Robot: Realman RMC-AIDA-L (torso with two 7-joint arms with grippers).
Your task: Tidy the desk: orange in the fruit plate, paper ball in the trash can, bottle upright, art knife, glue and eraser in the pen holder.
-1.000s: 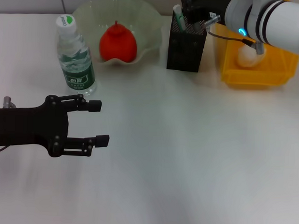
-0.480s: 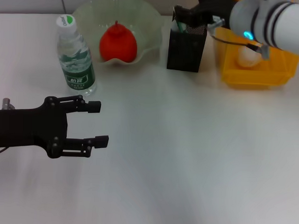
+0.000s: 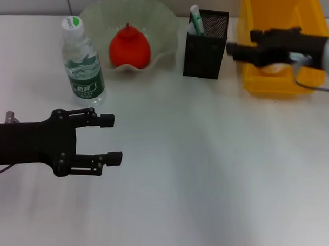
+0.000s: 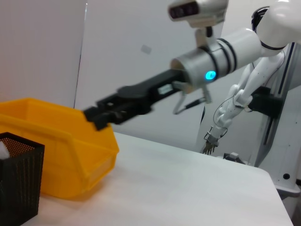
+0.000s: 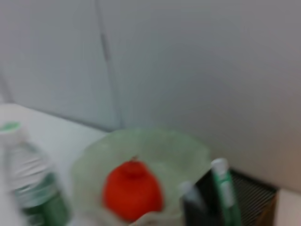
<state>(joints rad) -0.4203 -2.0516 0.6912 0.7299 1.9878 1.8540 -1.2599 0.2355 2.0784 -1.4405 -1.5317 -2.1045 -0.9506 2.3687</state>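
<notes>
Along the back edge of the surface (image 3: 206,173) nearly everything looks sorted: orange (image 3: 130,47) sits in the plate (image 3: 95,15), bottle (image 3: 83,63) stands upright just left of it, knife (image 3: 196,19) pokes out of the holder (image 3: 206,43). A pale lump shows in the bin (image 3: 282,14) behind the right hand (image 3: 240,49), probably the paper ball. Right wrist view shows a second, darker stick in the holder beside the knife, likely the glue. Eraser not visible anywhere, possibly down inside the mesh; can't confirm.

My read: task is at or near done, only the eraser unverified.

Right hand hangs over the bin, fingertips pointing toward the holder; can't tell if its fingers are parted. Nothing seen in it.

Left hand (image 3: 110,137) hovers low at the left, spread wide and carrying nothing, bottle just behind it.

Room: whole middle and front is bare, so both arms have space to retract. Tight spots are the holder-bin gap and the bottle by the left hand.
</notes>
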